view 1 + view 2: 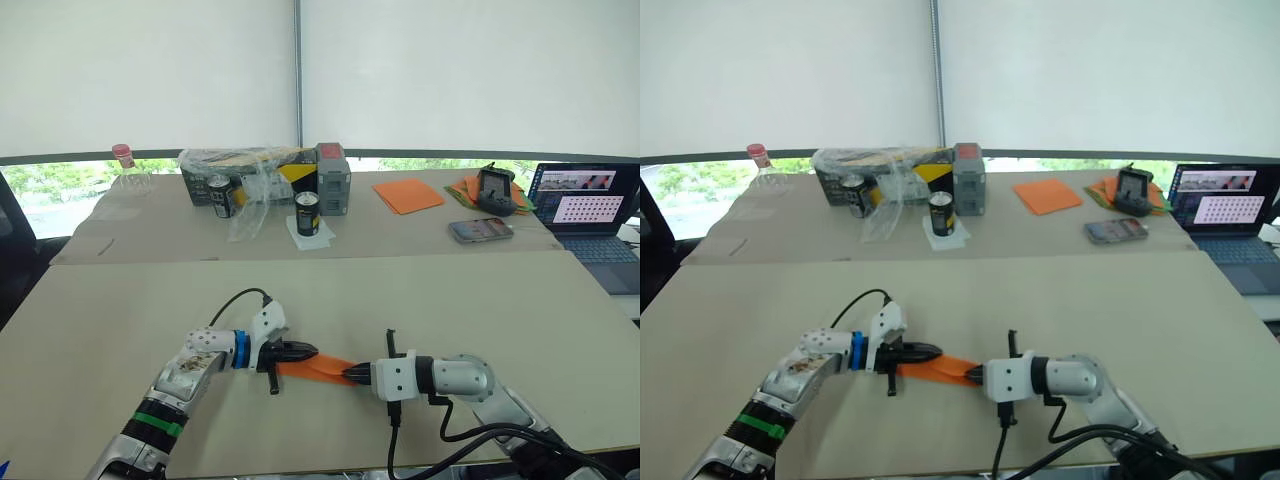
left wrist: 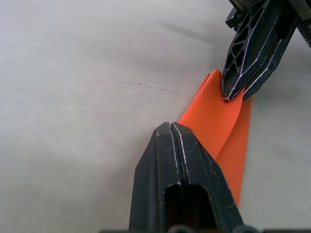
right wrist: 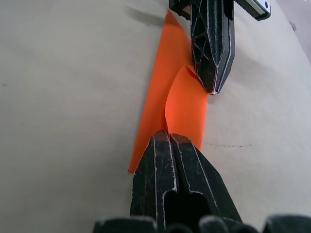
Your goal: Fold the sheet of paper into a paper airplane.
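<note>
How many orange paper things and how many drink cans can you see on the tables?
Orange paper things: 3, the folded paper airplane, the stack of orange sheets and the orange-and-green paper pile.
Drink cans: 2, one by the box, one on a white napkin.
Total: 5

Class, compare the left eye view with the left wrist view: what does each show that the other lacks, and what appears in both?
Left eye alone: the far table with two cans, a laptop and a stack of orange sheets. Left wrist alone: a close look at the paper's upper layer curling up. Both: the folded orange paper held at opposite ends by the left gripper and right gripper, jaws shut.
</note>
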